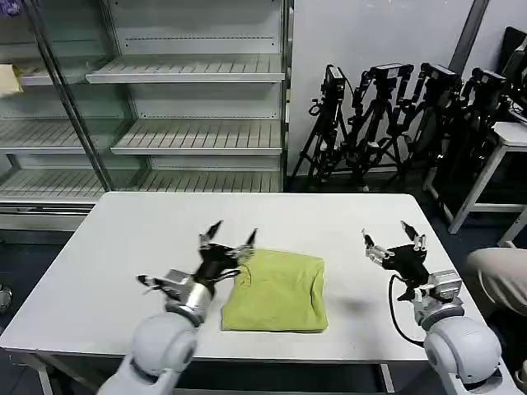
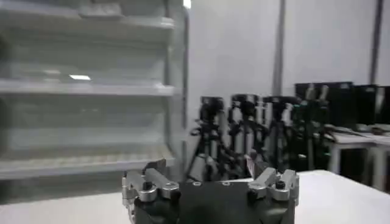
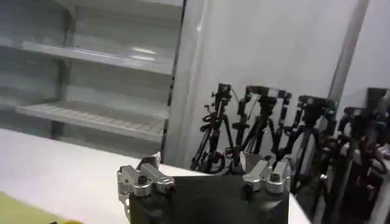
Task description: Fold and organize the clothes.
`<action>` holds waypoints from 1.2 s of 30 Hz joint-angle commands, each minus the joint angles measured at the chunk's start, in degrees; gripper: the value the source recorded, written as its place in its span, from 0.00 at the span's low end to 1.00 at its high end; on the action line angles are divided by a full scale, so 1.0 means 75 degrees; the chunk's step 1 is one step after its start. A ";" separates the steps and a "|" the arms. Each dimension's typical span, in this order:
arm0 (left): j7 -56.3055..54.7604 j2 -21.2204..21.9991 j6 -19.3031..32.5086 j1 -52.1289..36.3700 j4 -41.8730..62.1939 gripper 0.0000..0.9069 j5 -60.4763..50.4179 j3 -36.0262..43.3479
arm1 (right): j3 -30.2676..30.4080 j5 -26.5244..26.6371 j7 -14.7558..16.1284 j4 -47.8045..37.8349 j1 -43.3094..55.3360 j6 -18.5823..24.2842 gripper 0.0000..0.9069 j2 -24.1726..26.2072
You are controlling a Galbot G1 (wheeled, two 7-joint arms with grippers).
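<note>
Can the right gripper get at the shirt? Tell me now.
Probably yes: the right gripper, open, hovers beside the folded T-shirt, with only bare table between them. The left gripper is at the shirt's far left corner.

**Layout of the table and the room behind it**

The T-shirt (image 1: pixel 278 290) is lying folded on the table (image 1: pixel 123 247), near the front edge and about midway across. The left gripper (image 1: pixel 230 233) is hovering at the shirt's far left corner, fingers spread apart. The right gripper (image 1: pixel 390 234) is hanging to the right of the shirt, well apart from it, fingers also spread, above the bare tabletop. Behind the table, on the far left, shelving (image 1: pixel 189 74) is standing against the wall. To the right of the shelving, a row of tripods (image 1: pixel 387 115) is standing on the floor. A second table (image 1: pixel 506 140) is sitting at the far right.
</note>
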State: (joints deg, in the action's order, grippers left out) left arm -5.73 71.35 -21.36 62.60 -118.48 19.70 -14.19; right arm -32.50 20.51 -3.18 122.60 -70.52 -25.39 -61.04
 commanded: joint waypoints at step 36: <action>0.2038 0.0463 0.2540 0.0925 -0.0066 1.00 -0.3284 -0.2240 | -0.0129 -0.0408 0.0140 -0.0352 -0.0142 0.0612 1.00 -0.0210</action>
State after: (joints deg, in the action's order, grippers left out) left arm 8.05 74.39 -4.12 69.40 -119.11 -0.45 -30.25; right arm -32.96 17.54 -2.36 119.67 -71.55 -21.58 -61.91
